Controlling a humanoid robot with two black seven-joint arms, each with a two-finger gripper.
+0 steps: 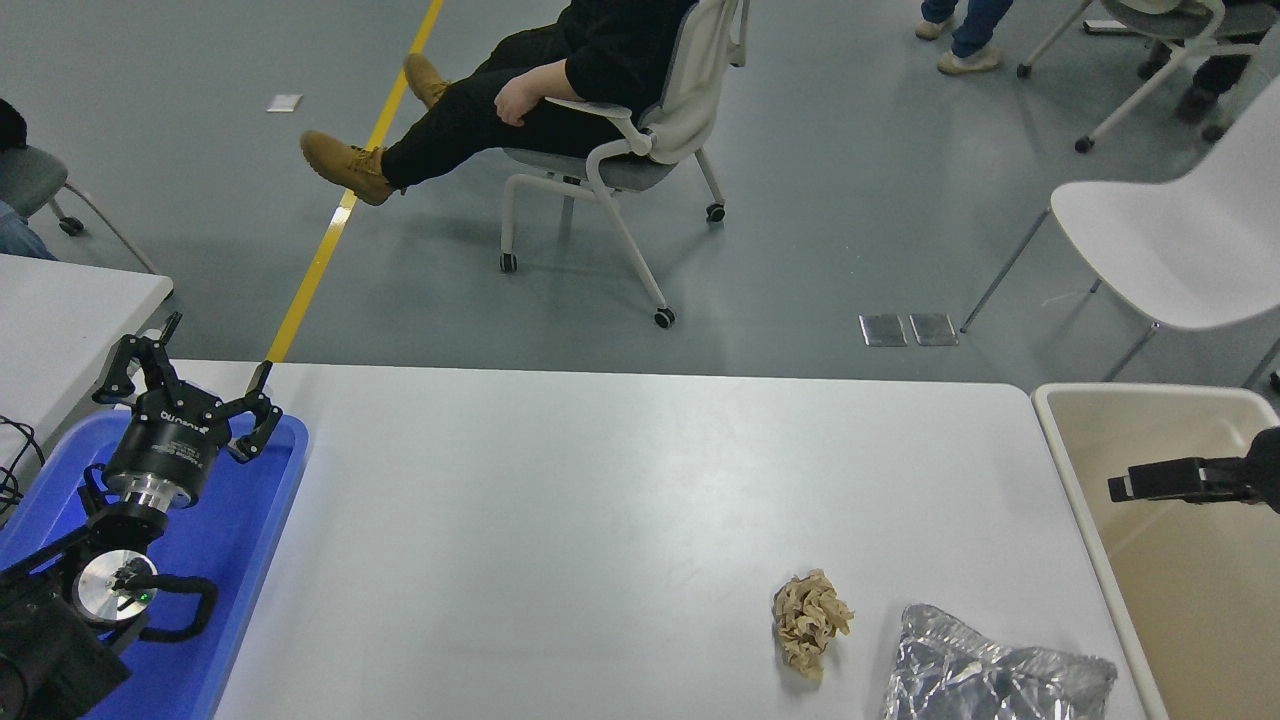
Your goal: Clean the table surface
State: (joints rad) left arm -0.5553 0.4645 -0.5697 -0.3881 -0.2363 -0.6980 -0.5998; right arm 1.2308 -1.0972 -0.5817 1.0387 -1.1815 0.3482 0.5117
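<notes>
Desk surface [560, 520], white and matte with rounded far corners, fills the lower middle of the head view from the blue tray at the left to the beige bin at the right. On its near right part lies a crumpled brown paper ball [808, 620], and just beside it, to the right, a crumpled silver foil bag [990, 675] that reaches the bottom edge of the picture; the two are close but I cannot tell if they touch. The rest of the surface carries nothing.

The blue tray [255, 560] lies along the left end of the desk. Over it stands the left end effector [190, 375], parked at the lower left with its fingers spread wide and released, grasping nothing.

The beige bin [1130, 395] stands against the right end of the desk. The right end effector [1125, 487] comes in from the right edge and hangs over the inside of this bin, pointing toward the left. Only a narrow dark part of it shows, so whether it is released or clenched I cannot tell.

Beyond the far edge is grey floor with a yellow line [345, 200]. A person [540, 80] in black clothes and tan boots sits on a rolling chair [640, 150], and an empty white chair [1160, 240] stands at the far right.
</notes>
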